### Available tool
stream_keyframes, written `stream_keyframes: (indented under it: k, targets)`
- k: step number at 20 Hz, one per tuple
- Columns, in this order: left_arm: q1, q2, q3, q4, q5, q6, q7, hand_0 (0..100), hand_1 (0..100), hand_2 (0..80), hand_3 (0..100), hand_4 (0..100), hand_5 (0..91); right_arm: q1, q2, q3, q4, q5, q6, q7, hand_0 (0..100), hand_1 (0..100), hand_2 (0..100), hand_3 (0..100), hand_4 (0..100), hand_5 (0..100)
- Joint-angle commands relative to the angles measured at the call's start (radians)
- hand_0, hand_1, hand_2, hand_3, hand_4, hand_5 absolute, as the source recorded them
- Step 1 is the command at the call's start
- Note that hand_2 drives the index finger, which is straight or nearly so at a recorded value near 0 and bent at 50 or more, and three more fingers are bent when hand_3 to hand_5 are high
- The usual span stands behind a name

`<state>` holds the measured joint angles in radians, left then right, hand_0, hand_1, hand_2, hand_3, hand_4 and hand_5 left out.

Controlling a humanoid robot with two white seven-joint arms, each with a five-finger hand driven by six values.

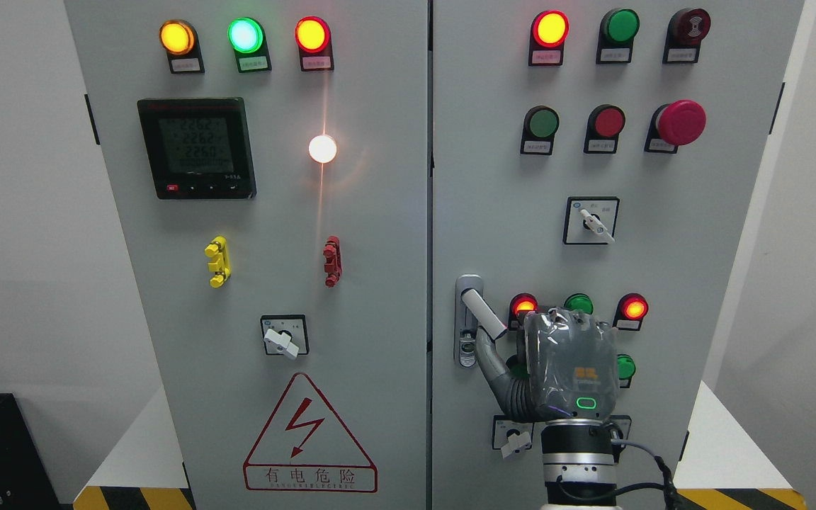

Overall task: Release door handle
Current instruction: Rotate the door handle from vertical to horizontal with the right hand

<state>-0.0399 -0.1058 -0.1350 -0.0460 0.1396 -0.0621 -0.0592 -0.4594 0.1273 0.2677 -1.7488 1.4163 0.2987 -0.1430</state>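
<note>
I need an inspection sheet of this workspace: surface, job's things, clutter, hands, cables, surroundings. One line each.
Surface: grey cabinet doors, closed, with lamps lit.
Job's things: door handle on the right door, swung out at an angle.
Clutter: nothing seen.
Hands: right hand at the handle, thumb under it; whether it grips cannot be told. Left hand not in view.
Cables: black cable looping at the wrist.
Surroundings: white walls; hazard-striped floor; electric warning sign.
</note>
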Motion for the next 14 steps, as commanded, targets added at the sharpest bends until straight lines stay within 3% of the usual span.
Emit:
stream_keyframes:
  k: [1,14]
  targets:
    - [0.0,0.0,0.0,0.0,0.0,-0.001,-0.001,12,56,0.0,0,0,0.0,-0.001,0.0,-0.001,-0.006,0.0,-0.001,-0.004,51,33,100,100,96,100]
    - [0.0,0.0,0.0,0.0,0.0,-0.001,-0.001,12,56,0.0,0,0,0.0,0.002,0.0,-0.002,-0.021,0.0,-0.001,-0.006,51,33,100,100,96,100]
